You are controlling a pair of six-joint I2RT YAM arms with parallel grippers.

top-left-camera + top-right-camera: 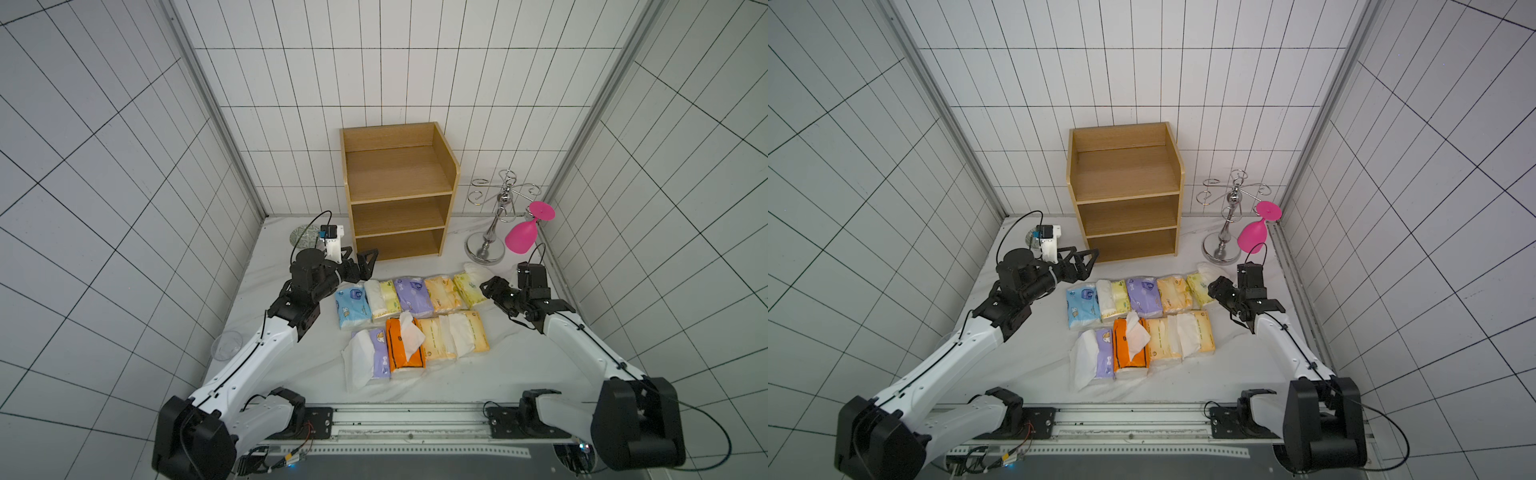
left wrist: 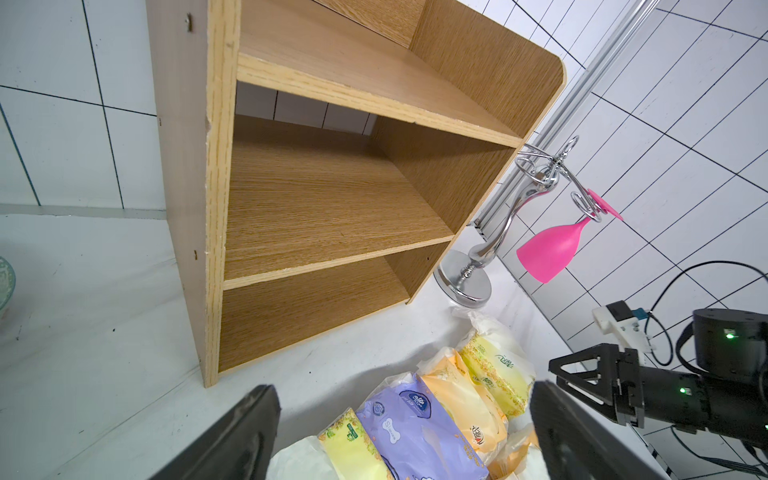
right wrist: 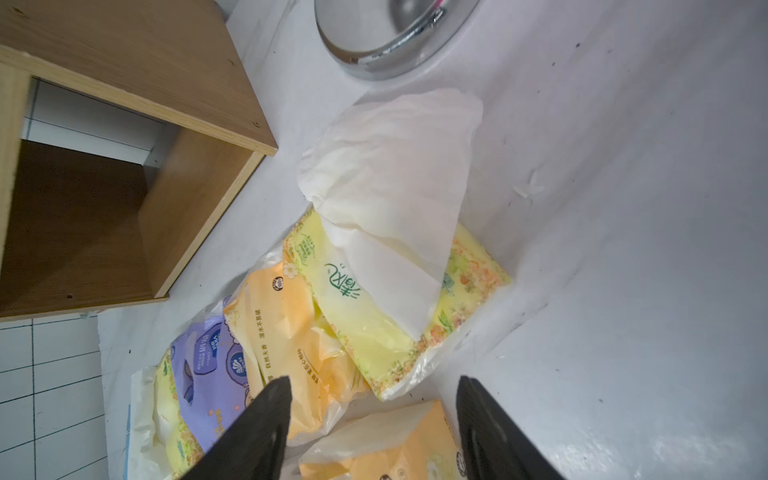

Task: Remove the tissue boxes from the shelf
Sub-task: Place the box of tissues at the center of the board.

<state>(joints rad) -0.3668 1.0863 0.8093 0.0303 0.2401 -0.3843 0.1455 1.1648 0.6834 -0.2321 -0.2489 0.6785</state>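
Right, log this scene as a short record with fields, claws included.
shelf: three tiers, all empty
tissue packs: nine on the table before the shelf, five in the back row, four in front
left claw: open, empty, near the shelf's lower front corner
right claw: open, empty, by the yellow pack at the back row's end
aside: pink glass hangs upside down on metal stand

plate [image 2: 5, 286] + tissue packs [image 2: 415, 432]: cut by edge | cup [image 1: 224, 347]: part behind L arm [image 1: 259, 347]
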